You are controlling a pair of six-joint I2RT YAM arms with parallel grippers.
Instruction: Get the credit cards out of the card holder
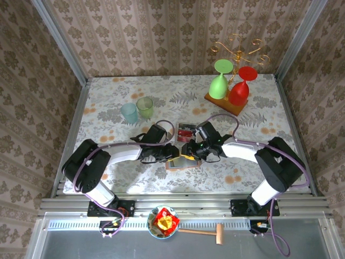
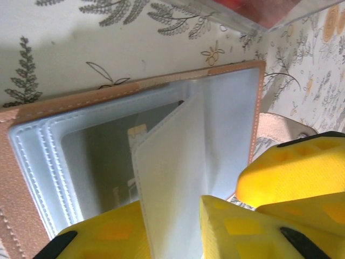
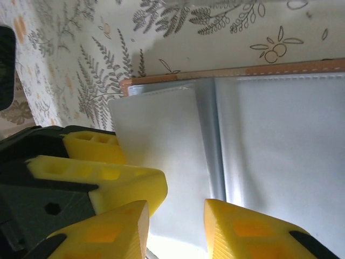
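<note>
The card holder lies open on the worktop near its front edge, between the two arms. Its salmon-brown border frames clear plastic sleeves. One sleeve leaf stands up from the rest.

The left gripper comes in from the left and its yellow fingers sit on either side of that raised leaf. They do not pinch it. The right gripper crowds in from the other side, just beside the left one. Its fingers are parted over the sleeves with a gap between them, clamped on nothing.

Just behind the holder sits a small clear tray with red credit cards in it. A pale shape shows inside one pocket, too dim to identify.

Further back on the left stand a blue cup and a green cup, touching. At the back right a wooden stand carries a green glass and a red glass, both upside down. In front of the worktop are a bowl holding something red and yellow, and a wooden mallet.
</note>
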